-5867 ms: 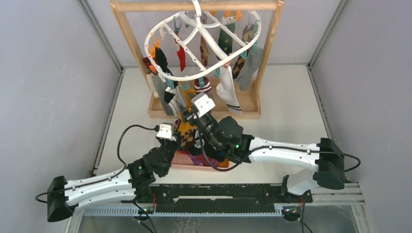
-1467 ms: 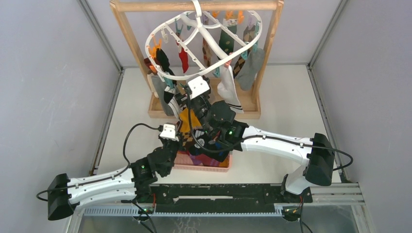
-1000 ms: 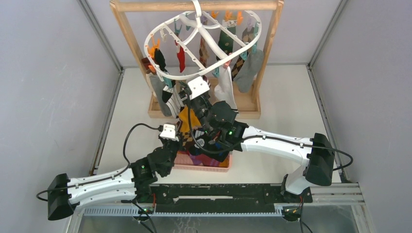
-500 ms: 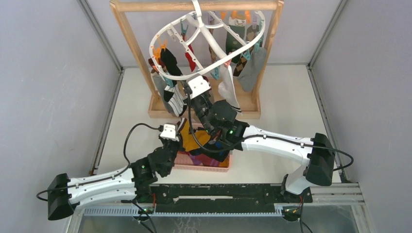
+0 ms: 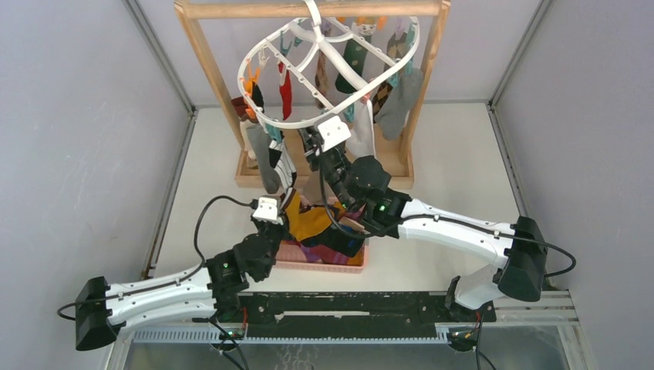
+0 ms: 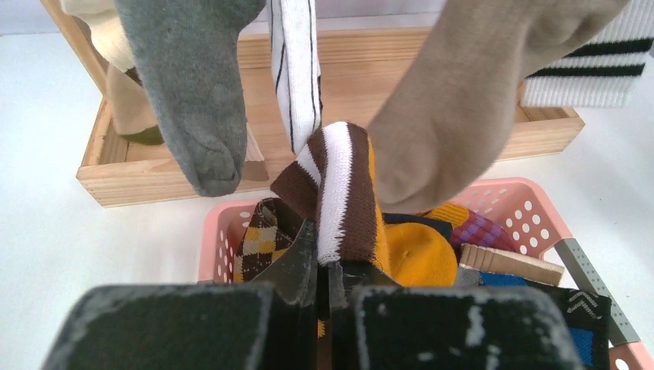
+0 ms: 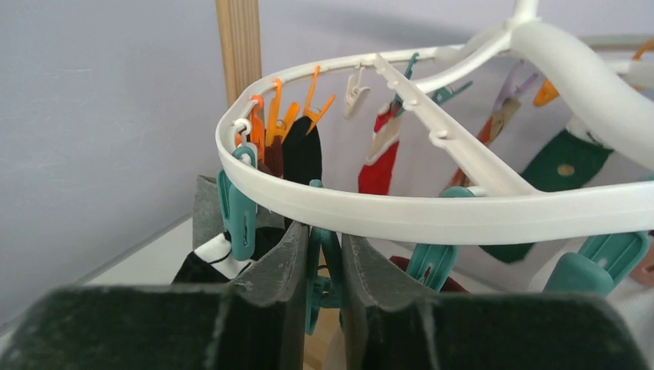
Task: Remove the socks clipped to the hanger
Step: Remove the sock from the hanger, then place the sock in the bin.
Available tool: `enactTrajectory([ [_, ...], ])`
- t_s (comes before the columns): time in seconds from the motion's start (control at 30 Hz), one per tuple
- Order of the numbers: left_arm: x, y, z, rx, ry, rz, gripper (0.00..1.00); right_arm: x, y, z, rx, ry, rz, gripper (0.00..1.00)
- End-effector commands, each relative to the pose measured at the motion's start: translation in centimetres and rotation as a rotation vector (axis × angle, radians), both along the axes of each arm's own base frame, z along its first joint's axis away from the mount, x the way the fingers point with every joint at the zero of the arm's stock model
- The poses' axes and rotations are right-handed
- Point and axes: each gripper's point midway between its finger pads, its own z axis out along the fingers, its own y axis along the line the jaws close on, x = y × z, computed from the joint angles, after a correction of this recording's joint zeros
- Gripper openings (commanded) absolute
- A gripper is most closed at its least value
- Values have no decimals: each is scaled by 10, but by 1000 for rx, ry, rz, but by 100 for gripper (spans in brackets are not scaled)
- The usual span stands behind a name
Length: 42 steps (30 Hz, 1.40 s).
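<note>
The white oval hanger point(image 5: 287, 122) hangs from the wooden stand with several socks clipped round it. Its ring point(image 7: 432, 208) fills the right wrist view. My right gripper point(image 7: 324, 266) is shut on a teal clip point(image 7: 321, 289) just under the ring's near edge, and shows from above too point(image 5: 314, 145). My left gripper point(image 6: 332, 266) is shut on a brown, white and mustard striped sock point(image 6: 339, 193) over the pink basket point(image 6: 532, 193). From above, that sock point(image 5: 308, 223) drapes from the left gripper point(image 5: 283, 210) into the basket, free of the hanger.
A grey sock point(image 6: 193, 92), a black-and-white striped one point(image 6: 297, 69) and a beige one point(image 6: 455, 116) dangle just ahead of the left gripper. The wooden stand point(image 5: 208, 58) has a tray base point(image 5: 397, 179). The basket point(image 5: 293, 254) holds several socks. Grey walls close in both sides.
The striped mustard sock came off its clip and dropped towards the basket, still in my left gripper. My right gripper shifted right along the ring and closed on another teal clip. The hanger swung.
</note>
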Motion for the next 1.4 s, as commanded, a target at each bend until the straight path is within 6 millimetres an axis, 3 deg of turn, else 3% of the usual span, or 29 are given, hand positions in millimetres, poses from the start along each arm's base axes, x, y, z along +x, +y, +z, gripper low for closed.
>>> enactTrajectory([
  [0.0, 2, -4, -1, -21, 14, 8, 0, 0, -20, 7, 67, 39, 32, 29],
  [0.17, 3, -6, -16, 8, 42, 21, 0, -1, -29, -13, 64, 91, 50, 57],
  [0.47, 3, -7, -43, 51, 96, 41, 1, -12, -39, -65, 43, 217, 86, 74],
  [0.6, 4, -9, -57, 77, 123, 49, 6, -19, -53, -86, 57, 264, 85, 76],
  [1.0, 7, -24, -95, 145, 188, 53, 54, -49, -87, -143, 112, 371, 115, 76],
  [1.2, 11, -33, -105, 190, 209, 60, 79, -53, -87, -180, 74, 443, 110, 76],
  [1.27, 10, -36, -106, 193, 216, 53, 89, -54, -84, -191, 54, 467, 112, 76],
  [1.3, 9, -37, -104, 196, 214, 51, 99, -55, -83, -196, 45, 476, 114, 76],
  [1.37, 8, -38, -96, 189, 202, 54, 100, -56, -80, -203, 25, 490, 115, 76],
])
